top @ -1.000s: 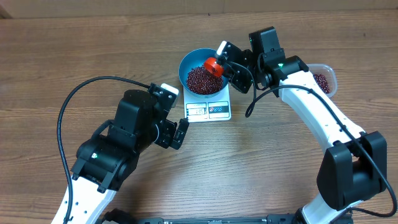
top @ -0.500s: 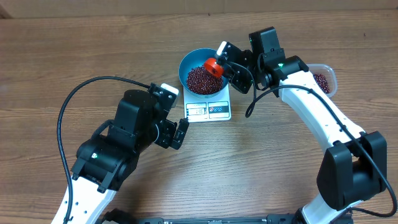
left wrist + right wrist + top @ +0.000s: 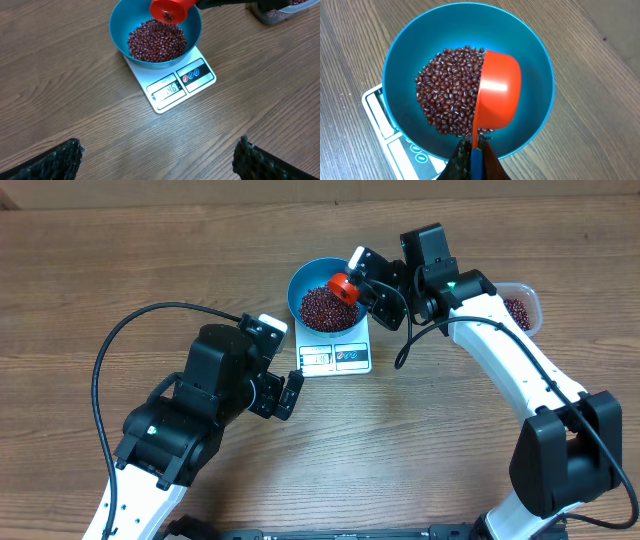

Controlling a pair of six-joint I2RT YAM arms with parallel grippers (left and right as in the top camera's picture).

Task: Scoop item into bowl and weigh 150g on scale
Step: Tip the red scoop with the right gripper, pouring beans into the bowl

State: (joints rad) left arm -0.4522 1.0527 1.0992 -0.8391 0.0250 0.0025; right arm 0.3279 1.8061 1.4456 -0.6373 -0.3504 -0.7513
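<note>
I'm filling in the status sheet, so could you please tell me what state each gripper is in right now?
Left gripper: open, holding nothing.
Right gripper: closed on the red scoop's handle, over the bowl.

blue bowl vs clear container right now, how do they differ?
The blue bowl is round and opaque; the clear container is rectangular and see-through. The blue bowl sits on the scale; the clear container sits on the table, off to the bowl's right. The red scoop is tipped over the blue bowl, not over the clear container. Both hold maroon beans.
</note>
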